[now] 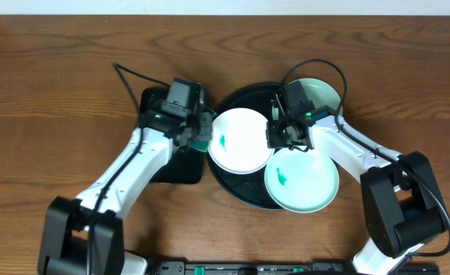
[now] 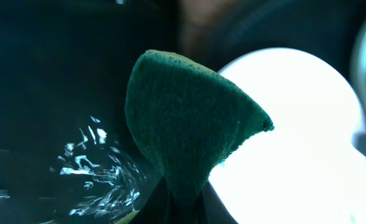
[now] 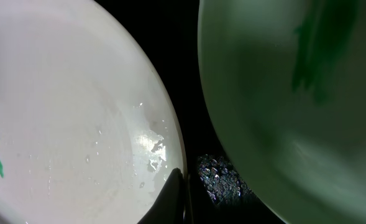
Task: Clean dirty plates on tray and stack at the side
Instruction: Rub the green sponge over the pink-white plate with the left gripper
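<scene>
The left gripper (image 1: 203,134) pinches a green sponge (image 2: 183,118), with the white plate (image 1: 240,145) just beyond its fingers. The right gripper (image 1: 286,142) has a fingertip (image 3: 170,200) at that plate's rim; it is closed.

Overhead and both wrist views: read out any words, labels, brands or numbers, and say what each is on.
None: no readable text in any view.
The white plate, the mint plates, the round black tray and the green sponge carry no print.
The teal smears are stains, not signs.

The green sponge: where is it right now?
Held in the left gripper, the green sponge is just left of the white plate, centre of the overhead view.
</scene>
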`<state>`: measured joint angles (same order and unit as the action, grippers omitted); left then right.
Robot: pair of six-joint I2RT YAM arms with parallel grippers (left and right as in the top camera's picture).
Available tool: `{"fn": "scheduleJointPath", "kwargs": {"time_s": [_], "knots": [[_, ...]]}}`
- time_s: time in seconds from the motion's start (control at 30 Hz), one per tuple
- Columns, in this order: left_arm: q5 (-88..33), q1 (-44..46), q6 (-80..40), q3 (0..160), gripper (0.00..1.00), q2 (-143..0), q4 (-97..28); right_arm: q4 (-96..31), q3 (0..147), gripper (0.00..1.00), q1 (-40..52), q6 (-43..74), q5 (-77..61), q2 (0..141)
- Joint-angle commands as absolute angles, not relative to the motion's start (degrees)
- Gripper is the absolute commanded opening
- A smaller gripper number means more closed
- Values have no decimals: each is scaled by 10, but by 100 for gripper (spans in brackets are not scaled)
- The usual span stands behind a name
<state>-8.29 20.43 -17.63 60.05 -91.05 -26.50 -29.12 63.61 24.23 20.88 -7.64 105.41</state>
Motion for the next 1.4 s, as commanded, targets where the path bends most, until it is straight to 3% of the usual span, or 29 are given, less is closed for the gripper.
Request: {"fn": "scheduleJointPath", "kwargs": {"time_s": [0.0,0.2,0.77,1.37], "knots": [[-175,220,-241,614,7,-919,-248,-291,635,1,244,216,-90,1060],[-203,231,-308,614,7,-920,-208,-291,635,1,244,216,-90,1060],[-64,255,-307,611,8,-948,-194,-291,635,1,245,216,-90,1060],[-64,255,-303,603,7,-1040,-178,-291,635,1,245,216,-90,1060]]}}
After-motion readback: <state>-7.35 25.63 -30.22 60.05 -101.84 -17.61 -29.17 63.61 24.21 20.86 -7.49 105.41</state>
